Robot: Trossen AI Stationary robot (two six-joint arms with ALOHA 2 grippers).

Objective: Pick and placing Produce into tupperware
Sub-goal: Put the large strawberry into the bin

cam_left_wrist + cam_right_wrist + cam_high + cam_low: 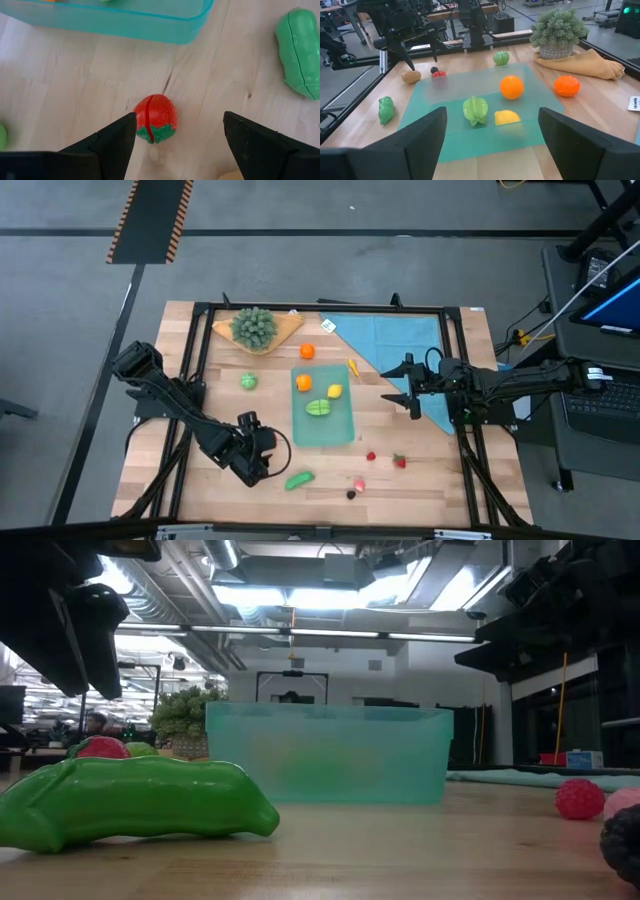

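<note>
A: Where is the left gripper?
B: Low over the table, near the tub's left front corner. Its fingers are spread, holding nothing, with a red strawberry on the wood between them, closer to one finger.

A: What lies around it?
B: A green pea pod sits just in front of the tub, beside that gripper. In the right wrist view a brown piece and a dark berry also show near the left gripper.

A: And the right gripper?
B: It hangs just right of the tub, over the edge of the blue cloth, fingers wide apart and empty.

A: What is in the tub?
B: An orange, a yellow piece and a green star-shaped fruit.

A: What is still outside?
B: Behind the tub, a second orange; left of it, a round green piece; at its right rear corner, a thin yellow-orange piece. In front and to the right of the tub lie small red, pink and dark pieces. The leafy bunch stands on a tan cloth well behind the tub.
</note>
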